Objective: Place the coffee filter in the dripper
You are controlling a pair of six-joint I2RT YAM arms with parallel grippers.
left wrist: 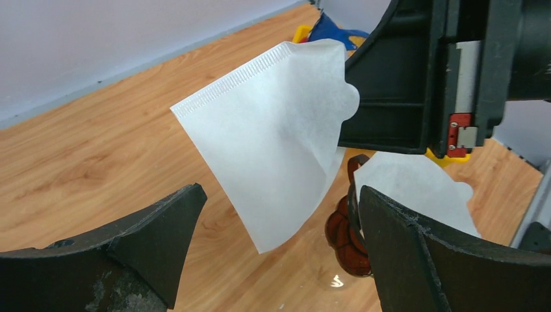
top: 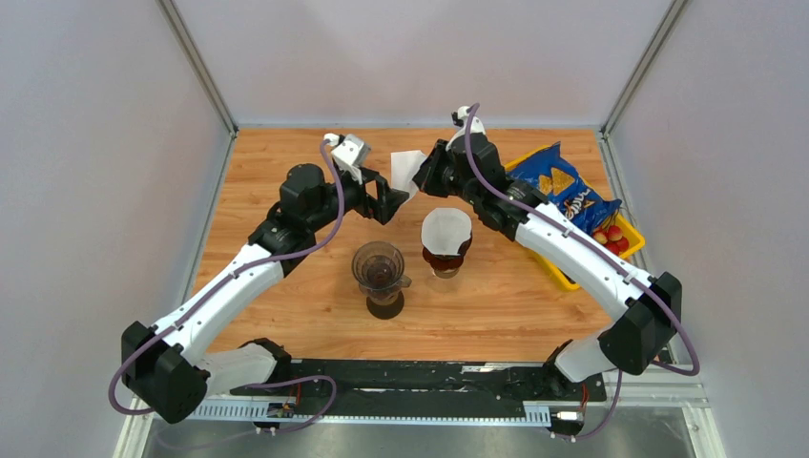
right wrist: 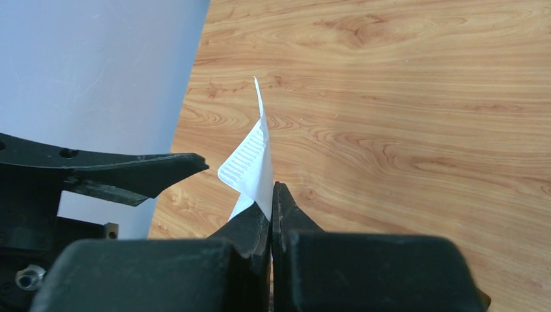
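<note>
Hanging above the far middle of the brown wooden table (top: 515, 305), the white cone-shaped paper coffee filter (left wrist: 273, 149) was pinched by one edge in the right gripper (right wrist: 273, 198). Its jaws were squeezed tight on the paper. The left gripper (left wrist: 279, 201) had its jaws spread very wide and held nothing. In its own view, the filter's lower tip hung between them.

Grey walls stood on three sides of the table, and the back wall was near both grippers. The wood on the left side and along the front was bare.

The left wrist view showed the filter's flat face and ridged seam, while the right wrist view showed it folded, with the seam also visible. Only the top view showed the smoky clear plastic dripper (top: 379, 264) on its black base, nearer the front than the grippers.

Beside it on the right stood a red-brown dripper (top: 446, 260) with another white paper filter (top: 446, 229) sitting in it. A yellow plastic tray (top: 563, 279) by the right edge held a blue snack bag (top: 563, 186) and small red round things (top: 612, 239). It lay partly under the right arm.
</note>
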